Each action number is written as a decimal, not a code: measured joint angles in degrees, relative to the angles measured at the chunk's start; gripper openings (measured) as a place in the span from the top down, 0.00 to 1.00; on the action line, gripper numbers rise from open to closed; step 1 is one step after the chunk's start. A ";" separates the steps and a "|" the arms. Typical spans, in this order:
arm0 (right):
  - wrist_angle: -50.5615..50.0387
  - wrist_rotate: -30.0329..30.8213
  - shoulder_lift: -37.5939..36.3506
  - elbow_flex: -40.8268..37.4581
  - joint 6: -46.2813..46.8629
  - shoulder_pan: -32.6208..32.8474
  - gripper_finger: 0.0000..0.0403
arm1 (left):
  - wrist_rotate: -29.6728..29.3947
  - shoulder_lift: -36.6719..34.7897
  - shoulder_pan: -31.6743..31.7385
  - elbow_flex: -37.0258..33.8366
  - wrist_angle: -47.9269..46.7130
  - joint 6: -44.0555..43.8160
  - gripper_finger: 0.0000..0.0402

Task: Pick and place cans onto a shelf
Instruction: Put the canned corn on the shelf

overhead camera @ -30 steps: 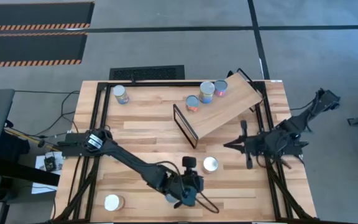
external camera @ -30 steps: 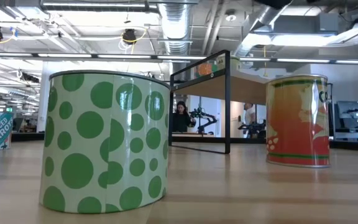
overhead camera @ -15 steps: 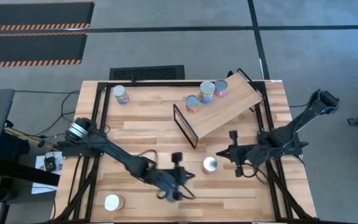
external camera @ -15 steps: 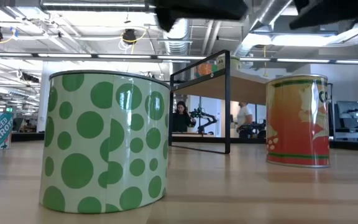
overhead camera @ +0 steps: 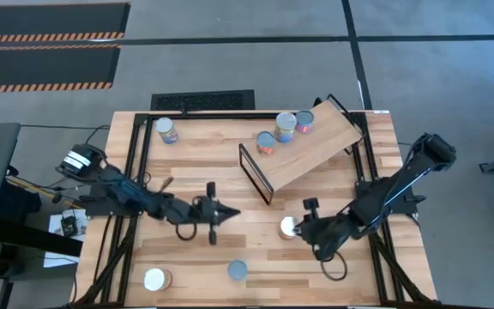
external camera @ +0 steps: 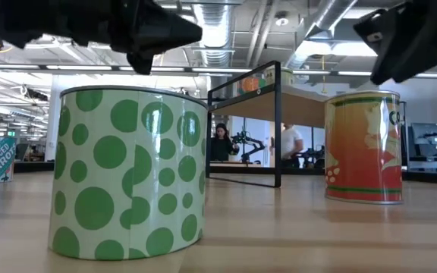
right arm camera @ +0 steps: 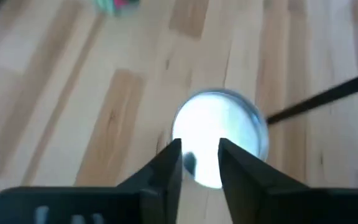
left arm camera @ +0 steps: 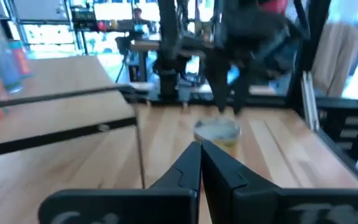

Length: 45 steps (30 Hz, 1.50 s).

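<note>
A silvery-topped can with an orange label stands upright on the table in front of the shelf. My right gripper hangs just above its top, tilted down, open; I see no touch. My left gripper is shut and empty, pointing level at that can from the table's left. Three cans stand on the shelf. A grey-topped can and a white-topped can stand near the front edge, another can at the far left.
The shelf's thin black frame stands just left of the silvery-topped can. In the low view a green-dotted can stands close to the camera. Bare table top lies between the two grippers and along the right front.
My left gripper has drawn back from the near edge toward the table's left and far side, tipping up to level; the grey-topped can it covered now stands uncovered. My right gripper has gone down and toward the table's left, over the silvery-topped can.
</note>
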 joint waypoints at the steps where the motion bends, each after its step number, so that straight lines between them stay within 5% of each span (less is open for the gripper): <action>1: -1.53 -0.08 1.54 1.48 0.43 -0.02 0.65 | 0.81 -0.72 0.85 -1.38 1.37 -0.76 1.00; 9: -11.43 -1.14 9.42 7.59 -0.44 -0.15 0.57 | 2.19 -2.08 4.15 -5.05 4.75 -2.94 1.00; 19: -13.96 -1.02 10.73 10.07 -7.97 -1.33 0.96 | 1.80 -2.06 4.46 -5.05 6.01 -2.23 1.00; 31: -29.33 0.01 -1.11 23.87 -11.28 -6.03 0.99 | 0.38 -2.06 7.22 -5.05 6.88 -1.20 1.00; 37: -46.06 10.09 -4.84 36.29 -11.59 -17.41 0.99 | 0.39 -2.06 8.91 -5.05 7.07 -1.42 1.00; 45: -50.12 10.71 -7.17 44.43 -18.39 -45.93 0.99 | 4.21 -2.06 11.20 -5.05 7.07 -1.44 1.00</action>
